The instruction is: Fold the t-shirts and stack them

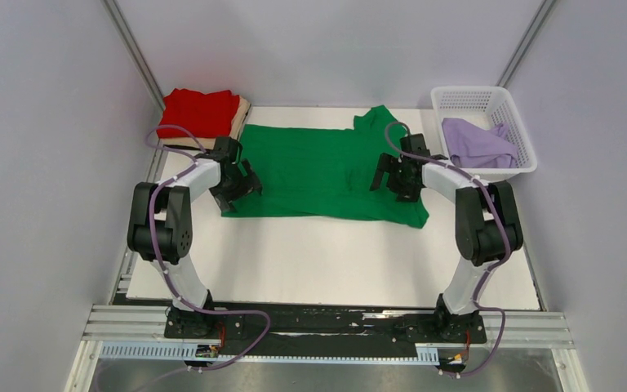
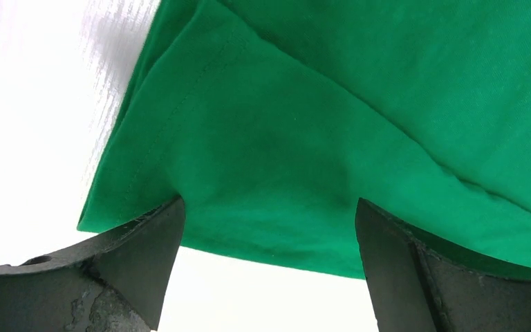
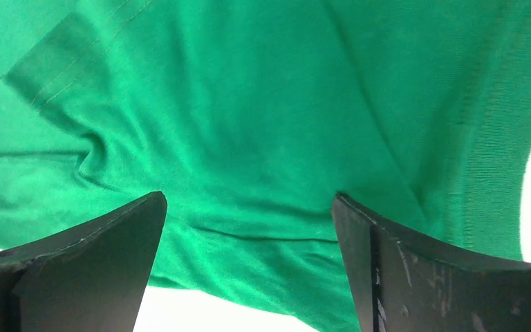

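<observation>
Two grippers, both spread wide, nothing held. The left gripper (image 1: pixel 241 184) is over the near-left corner of the green t-shirt (image 1: pixel 318 167), and the right gripper (image 1: pixel 392 175) is over its near-right part, toward the collar end. The green t-shirt lies flat on the bench (image 1: pixel 335 261), lengthwise across it. The red t-shirt (image 1: pixel 200 110) sits folded on the tan t-shirt (image 1: pixel 242 114) just past its far-left corner. The lavender t-shirt (image 1: pixel 473 143) is bunched in the basket (image 1: pixel 465 91) off its right end.

Risks as I read them:
- The left wrist view shows doubled cloth at that corner. A shallow pinch probably takes the top layer only, so the lower one stays on the bench and the fold opens up.
- The right wrist view shows wrinkles between the jaws. Closing there may grab a bunch rather than a clean edge, giving a lumpy crease.
- If one side closes or lifts ahead of the other, the edge goes over skewed and the fold line ends up diagonal.
- Pads pressing down before they close could drag the whole green t-shirt and spoil the lay.
- The left arm works close to the red/tan stack. A wide sweep toward the far edge could knock it out of square.
- The sleeve poking out at the far-right corner could flop loose during the fold.
</observation>
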Controlling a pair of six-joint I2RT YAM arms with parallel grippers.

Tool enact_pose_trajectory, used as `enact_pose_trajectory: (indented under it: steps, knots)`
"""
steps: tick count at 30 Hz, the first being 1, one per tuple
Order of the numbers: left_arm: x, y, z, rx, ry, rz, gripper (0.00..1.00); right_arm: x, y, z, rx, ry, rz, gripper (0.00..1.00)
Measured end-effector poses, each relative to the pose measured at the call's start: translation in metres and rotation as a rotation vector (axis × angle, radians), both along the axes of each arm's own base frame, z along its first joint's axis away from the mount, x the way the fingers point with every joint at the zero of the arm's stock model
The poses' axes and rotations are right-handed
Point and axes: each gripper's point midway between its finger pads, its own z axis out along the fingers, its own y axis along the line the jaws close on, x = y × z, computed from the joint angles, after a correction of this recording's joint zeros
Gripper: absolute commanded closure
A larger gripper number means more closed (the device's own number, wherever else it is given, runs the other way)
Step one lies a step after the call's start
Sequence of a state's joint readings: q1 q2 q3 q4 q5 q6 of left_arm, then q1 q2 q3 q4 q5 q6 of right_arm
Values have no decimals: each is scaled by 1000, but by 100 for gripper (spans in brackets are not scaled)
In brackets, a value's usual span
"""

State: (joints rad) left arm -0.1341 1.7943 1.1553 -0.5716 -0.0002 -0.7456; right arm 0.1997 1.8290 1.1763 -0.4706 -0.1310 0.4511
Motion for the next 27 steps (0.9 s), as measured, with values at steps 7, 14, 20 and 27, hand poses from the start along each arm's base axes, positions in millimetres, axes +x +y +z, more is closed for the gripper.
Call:
enact_pose_trajectory:
  steps: [7,14,20,27]
  knots:
    - [-5,3,0,23,8,-29,0,6,-17,2,71,-40,-112,0]
    - [-53,5,-6,87,110,-101,0,-32,-22,2,96,-34,-146,0]
    - [-114,3,-11,105,220,-149,0,-81,-24,0,126,9,-170,0]
    - [-153,-6,-13,113,273,-195,0,-138,-31,-2,138,109,-251,0]
